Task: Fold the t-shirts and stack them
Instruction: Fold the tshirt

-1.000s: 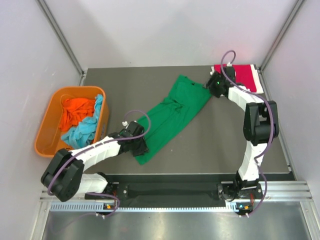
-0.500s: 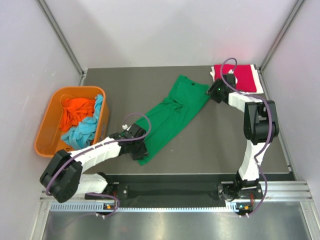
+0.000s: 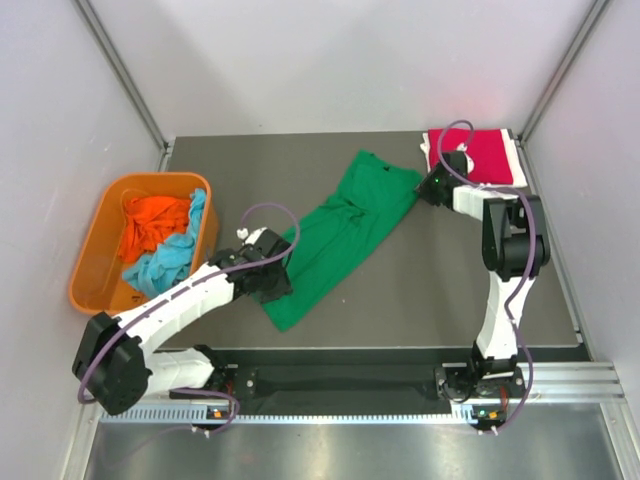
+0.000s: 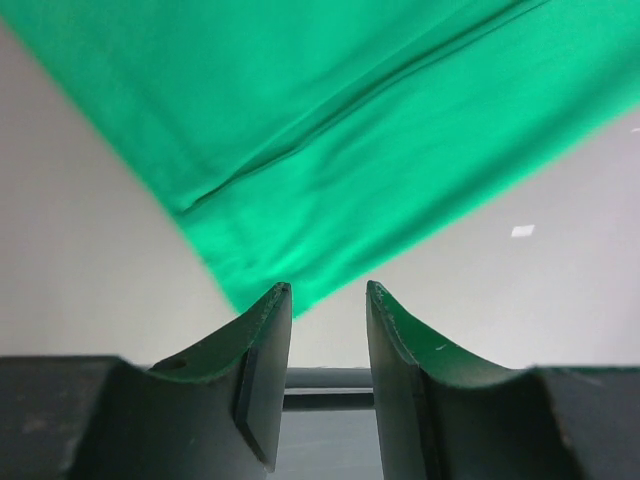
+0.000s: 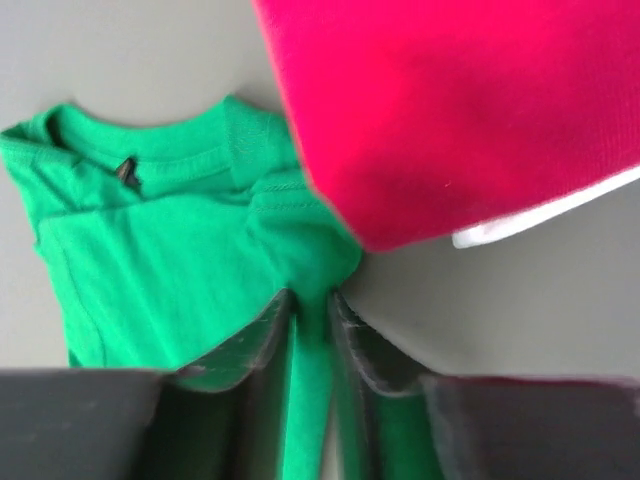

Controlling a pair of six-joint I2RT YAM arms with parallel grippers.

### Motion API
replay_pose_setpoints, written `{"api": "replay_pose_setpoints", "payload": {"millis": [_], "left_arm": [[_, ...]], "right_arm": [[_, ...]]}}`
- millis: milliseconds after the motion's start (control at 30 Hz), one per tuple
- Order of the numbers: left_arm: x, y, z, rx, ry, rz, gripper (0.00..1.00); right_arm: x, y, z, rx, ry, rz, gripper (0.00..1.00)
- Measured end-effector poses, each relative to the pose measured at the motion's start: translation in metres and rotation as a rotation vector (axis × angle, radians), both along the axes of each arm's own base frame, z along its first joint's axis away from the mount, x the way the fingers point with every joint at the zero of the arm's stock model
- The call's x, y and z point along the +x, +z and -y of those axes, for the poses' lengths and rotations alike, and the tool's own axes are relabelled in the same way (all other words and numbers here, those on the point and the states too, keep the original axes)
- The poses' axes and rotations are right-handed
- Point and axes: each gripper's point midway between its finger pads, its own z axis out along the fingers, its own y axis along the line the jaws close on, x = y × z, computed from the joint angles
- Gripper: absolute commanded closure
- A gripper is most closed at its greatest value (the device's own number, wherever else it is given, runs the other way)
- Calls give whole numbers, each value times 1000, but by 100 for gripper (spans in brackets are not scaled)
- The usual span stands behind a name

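Note:
A bright green t-shirt (image 3: 345, 235) lies spread diagonally across the dark table. My right gripper (image 3: 427, 188) is at its far right sleeve. In the right wrist view that gripper (image 5: 310, 298) is shut on a bunched fold of the green t-shirt (image 5: 150, 260), close to the folded crimson red t-shirt (image 5: 470, 110). My left gripper (image 3: 278, 285) hovers at the shirt's near left edge. In the left wrist view it (image 4: 328, 292) stands open with nothing between its fingers, and a corner of the green t-shirt (image 4: 330, 150) lies just ahead of the tips.
The red t-shirt (image 3: 490, 155) rests on a white sheet (image 5: 540, 215) at the back right corner. An orange plastic tub (image 3: 95, 255) at the left holds a crumpled orange t-shirt (image 3: 155, 222) and a light blue t-shirt (image 3: 170, 262). Walls close in on both sides.
My right gripper has closed on the green sleeve and come down toward the table. My left gripper has shifted a little away from the table's near edge along the shirt's side.

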Motion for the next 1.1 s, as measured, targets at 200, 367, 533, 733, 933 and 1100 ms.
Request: {"api": "replay_pose_setpoints", "payload": {"millis": [200,367,533,733,933,1100], "left_arm": [[23,31,8,-4,-11,85,57],[49,39,-1,145,-38,113,55],[90,54,1,167,-79,142,57],[103,43,-11,129,-138,81,56],[108,50,-7,37,-203,91,56],[129,83,-7,-53,-211,150,55]], "right_arm": [[18,-6,-6,24,16,38,100],[57,7,-23,76,80,125,100],[113,26,-38,112,130,232,96],[144,41,-43,106,160,280,62],[117,51,-35,74,138,194,47],[52,94,-29,50,76,78,45]]}}
